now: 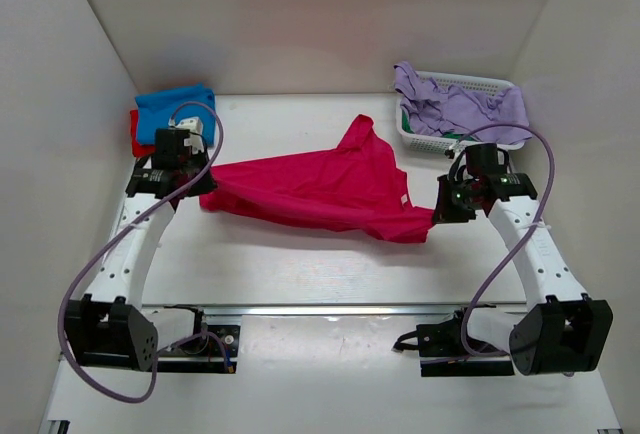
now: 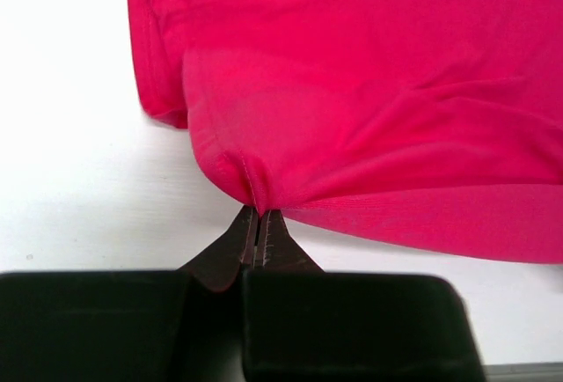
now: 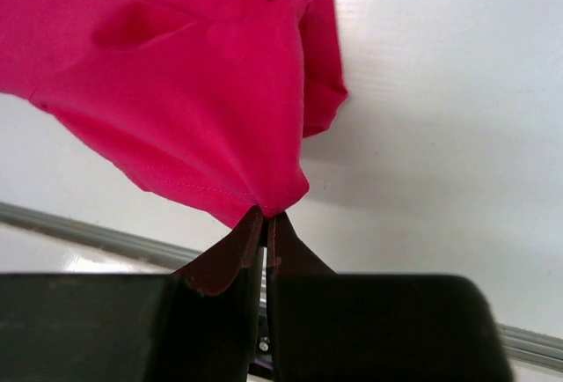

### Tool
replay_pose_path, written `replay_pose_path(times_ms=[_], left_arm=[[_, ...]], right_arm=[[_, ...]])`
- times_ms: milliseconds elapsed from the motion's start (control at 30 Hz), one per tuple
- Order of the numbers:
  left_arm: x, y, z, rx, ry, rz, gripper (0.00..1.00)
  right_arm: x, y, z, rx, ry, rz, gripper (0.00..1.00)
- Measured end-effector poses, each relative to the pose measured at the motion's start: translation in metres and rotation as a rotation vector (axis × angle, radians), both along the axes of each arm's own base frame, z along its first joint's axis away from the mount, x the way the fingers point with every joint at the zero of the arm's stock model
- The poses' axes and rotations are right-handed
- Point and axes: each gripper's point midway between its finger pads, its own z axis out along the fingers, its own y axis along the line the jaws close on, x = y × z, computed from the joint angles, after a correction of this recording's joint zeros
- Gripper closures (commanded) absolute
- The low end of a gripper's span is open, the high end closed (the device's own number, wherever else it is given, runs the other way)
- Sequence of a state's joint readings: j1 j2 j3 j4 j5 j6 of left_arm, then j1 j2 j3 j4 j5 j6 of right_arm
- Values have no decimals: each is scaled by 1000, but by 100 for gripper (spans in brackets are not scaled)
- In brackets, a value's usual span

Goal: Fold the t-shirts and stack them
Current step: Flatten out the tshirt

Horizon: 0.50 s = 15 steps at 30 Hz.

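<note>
Two arms, one shirt atm. Both claws are pinched tight on the crimson-pink t-shirt [image 1: 310, 189], and it's strung out between them across the middle of the table [image 1: 300, 274]. On the shirt's left end is the left claw [image 1: 203, 194]. On the right end is the right claw [image 1: 436, 216], close to the little white neck label [image 1: 404, 199].

On the left wrist cam the fingers [image 2: 224, 254] are pressed together w/ a small pucker of hem caught right at the tips. Same deal on the right wrist cam: tips closed on a corner of a stitched edge, cloth bunching out from the pinch.

Fabric sags a bit along the near edge btw the two grips, and one part pokes up toward the back wall like a peak. Looks mostly lifted, there's a shadow under it, but can't tell if the middle touches the surface.

Other stuff: a blue t-shirt [image 1: 175, 104] lies on top of a red t-shirt [image 1: 134, 136] in the back left corner, just behind the left claw. A white slatted basket [image 1: 425, 139] sits back right w/ lilac cloth [image 1: 470, 106] heaped in it & spilling over the rim, just behind the right arm.
</note>
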<state>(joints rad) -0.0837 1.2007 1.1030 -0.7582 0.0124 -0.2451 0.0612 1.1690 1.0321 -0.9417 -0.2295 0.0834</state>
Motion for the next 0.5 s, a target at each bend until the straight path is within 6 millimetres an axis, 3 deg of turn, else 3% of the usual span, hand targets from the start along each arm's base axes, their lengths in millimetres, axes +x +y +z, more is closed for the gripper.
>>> replay_pose_path(times_ms=[133, 233, 333, 500], left_arm=[[-4, -6, 23, -20, -42, -22, 100], [0, -10, 26, -30, -49, -36, 100], [12, -16, 5, -47, 5, -44, 100], [43, -27, -64, -79, 148, -30, 100]], right_arm=[[-11, 6, 3, 13, 12, 40, 100], [-15, 10, 2, 26, 22, 65, 100], [-14, 11, -1, 30, 34, 72, 100], [-8, 14, -15, 39, 75, 80, 100]])
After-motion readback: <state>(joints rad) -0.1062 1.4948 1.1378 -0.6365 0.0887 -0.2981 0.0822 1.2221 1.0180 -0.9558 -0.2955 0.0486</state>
